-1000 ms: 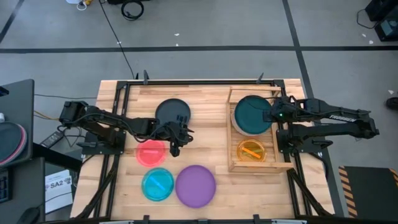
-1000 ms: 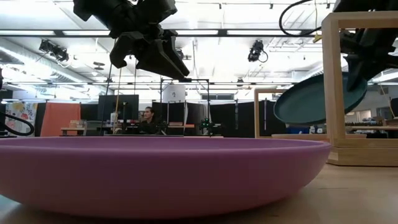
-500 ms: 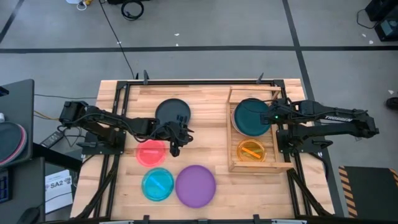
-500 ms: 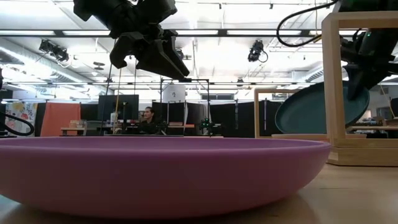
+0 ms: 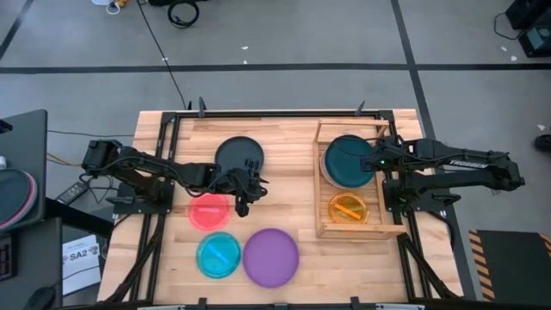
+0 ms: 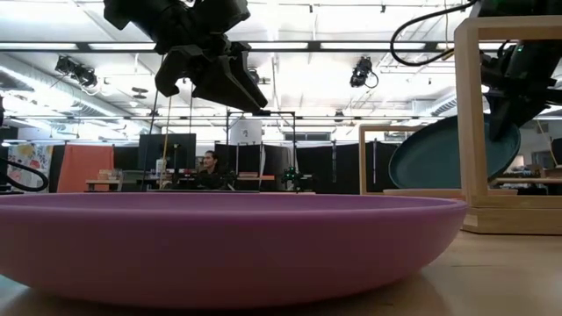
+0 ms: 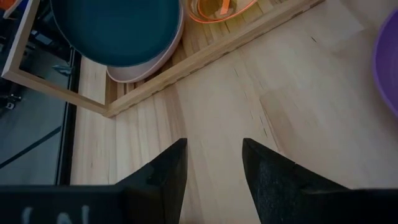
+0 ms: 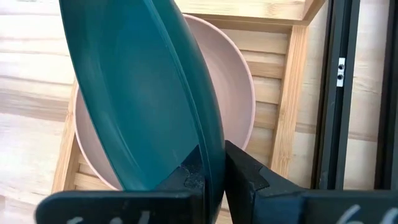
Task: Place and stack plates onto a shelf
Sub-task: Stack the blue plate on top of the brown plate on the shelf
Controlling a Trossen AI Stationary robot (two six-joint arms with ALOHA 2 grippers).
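Observation:
The light-wood shelf stands on the table's right half. In it lie a pale pink plate at the far end and a small orange plate at the near end. My right gripper is shut on a dark teal plate, which is tilted over the pink one. My left gripper hangs open above bare wood mid-table, touching nothing. Around it a dark plate, a red-pink plate, a cyan plate and a purple plate lie flat. My right gripper pinches the teal plate's rim on its right-hand side, one finger on the hollow face and one on the underside. The fingers slant down from the table's right. The plate is tilted with the held edge high, and its opposite edge dips to the pink plate.
The shelf has raised rails and tall wooden posts close to my right gripper. Black metal frame bars run along the table's right edge. The purple plate fills the foreground of the low view. People sit in the room far behind.
My right gripper has come down a little with the teal plate. The plate has sunk lower over the pink plate and tilts more steeply than a second ago. It has kept still for the last half second.

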